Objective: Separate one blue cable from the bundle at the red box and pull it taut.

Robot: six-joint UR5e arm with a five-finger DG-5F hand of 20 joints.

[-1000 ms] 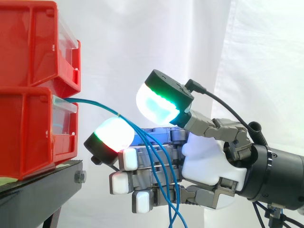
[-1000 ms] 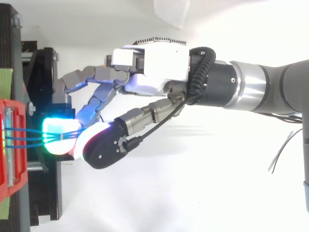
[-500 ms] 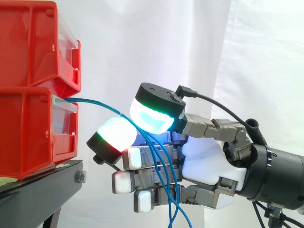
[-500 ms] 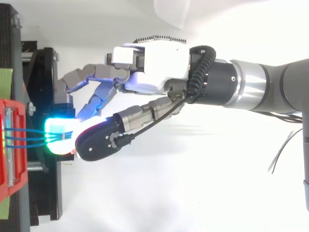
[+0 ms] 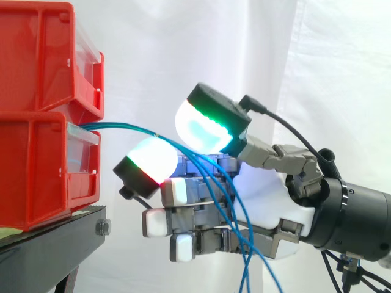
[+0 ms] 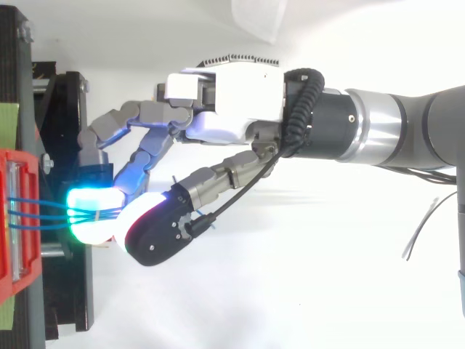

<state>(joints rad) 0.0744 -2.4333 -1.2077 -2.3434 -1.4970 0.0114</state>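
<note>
Draping over a glowing pad (image 5: 149, 162) just beside the box (image 5: 36, 171), the cables (image 5: 122, 128) spread, probably so 1 can be picked; the hand (image 5: 269, 201) is partly open, thumb (image 5: 204, 125) apart above, gripping nothing.

The red bins (image 5: 36, 165) are being shown as glossy moulded plastic with clear plastic fronts, and the black stand (image 5: 43, 250) as matt painted metal. The blue cables (image 5: 122, 128) are being seen with a smooth, faintly shiny sheath. The hand (image 5: 269, 207) is being shown with a glossy white plastic palm shell, and its fingertip pads (image 5: 198, 125) as smooth and translucent. The curtain (image 5: 183, 49) is being seen as matt white cloth
</note>
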